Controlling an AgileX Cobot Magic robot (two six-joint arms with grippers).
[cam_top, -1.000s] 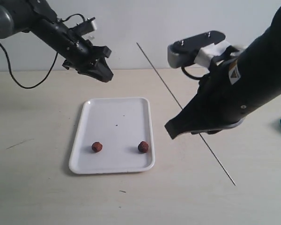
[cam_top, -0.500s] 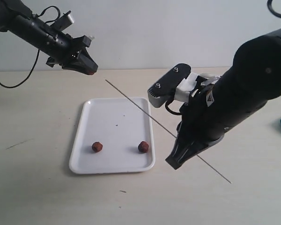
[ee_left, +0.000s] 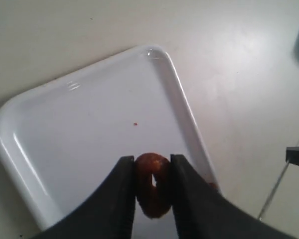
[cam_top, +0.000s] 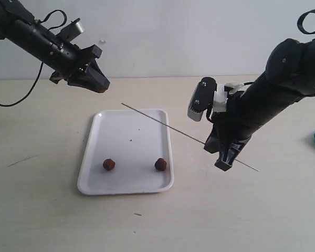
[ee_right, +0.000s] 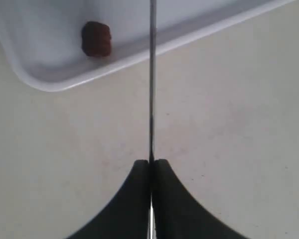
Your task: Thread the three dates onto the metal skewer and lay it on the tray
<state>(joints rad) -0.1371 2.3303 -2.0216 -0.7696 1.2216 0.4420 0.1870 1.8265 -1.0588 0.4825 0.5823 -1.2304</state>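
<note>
- My left gripper (cam_top: 101,85), raised beyond the tray's far-left corner: fingers pinched on the held date (ee_left: 152,185).
- tray (cam_top: 126,126): second date (cam_top: 109,165) and third date (cam_top: 160,164) lie along its near edge.
- metal skewer (cam_top: 168,126): tip near the middle of the tray's far edge.
- My right gripper (cam_top: 224,165), off the tray's right edge: fingers clamped on the skewer.

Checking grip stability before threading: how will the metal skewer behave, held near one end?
Probably stiff: the metal skewer juts straight from the right gripper without visible sag. Thin and smooth, it might pivot in the grip when pushed.
</note>
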